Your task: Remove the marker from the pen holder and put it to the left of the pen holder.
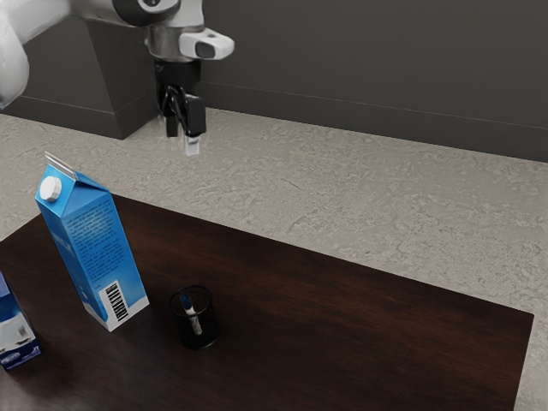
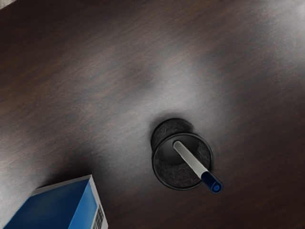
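Dark wooden tabletop spreads along the bottom of the exterior view, with a blue-and-white box at its lower left, cut off by the frame's edge. Just to the right of that box stands a tall blue carton with a white cap. Farther right, in the upper left of the frame, the black gripper hangs well above the table, its fingers parted and released, with nothing between them. Slightly right and lower, near the carton, sits the black pen holder. The marker leans inside it, blue end up; in the wrist view that end pokes over the rim, away from the carton.
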Controlling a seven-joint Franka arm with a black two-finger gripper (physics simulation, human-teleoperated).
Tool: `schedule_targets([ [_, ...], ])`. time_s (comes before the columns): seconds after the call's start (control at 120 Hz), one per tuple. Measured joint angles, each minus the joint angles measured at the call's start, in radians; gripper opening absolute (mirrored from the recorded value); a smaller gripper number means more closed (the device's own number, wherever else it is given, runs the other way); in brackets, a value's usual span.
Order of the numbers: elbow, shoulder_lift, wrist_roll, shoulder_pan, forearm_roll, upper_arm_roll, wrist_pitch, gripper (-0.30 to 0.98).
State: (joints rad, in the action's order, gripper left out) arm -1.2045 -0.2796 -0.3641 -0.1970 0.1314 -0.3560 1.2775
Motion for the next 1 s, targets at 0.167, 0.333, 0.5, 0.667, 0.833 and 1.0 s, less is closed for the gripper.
schedule_targets([
  [0.167, 0.0, 0.002, -0.027, 0.186, 0.063, -0.016, 0.011, 0.68],
  [0.333, -0.06, -0.02, -0.047, 0.26, 0.113, 0.004, 0.015, 0.68],
  [0.5, -0.276, -0.033, -0.059, 0.262, 0.123, 0.043, 0.017, 0.69],
  [0.667, -0.369, -0.119, -0.063, 0.254, 0.125, 0.082, 0.018, 0.69],
  [0.833, -0.395, -0.191, -0.06, 0.258, 0.127, 0.138, 0.018, 0.69],
  [1.0, -0.392, -0.26, -0.044, 0.275, 0.143, 0.156, 0.018, 0.68],
])
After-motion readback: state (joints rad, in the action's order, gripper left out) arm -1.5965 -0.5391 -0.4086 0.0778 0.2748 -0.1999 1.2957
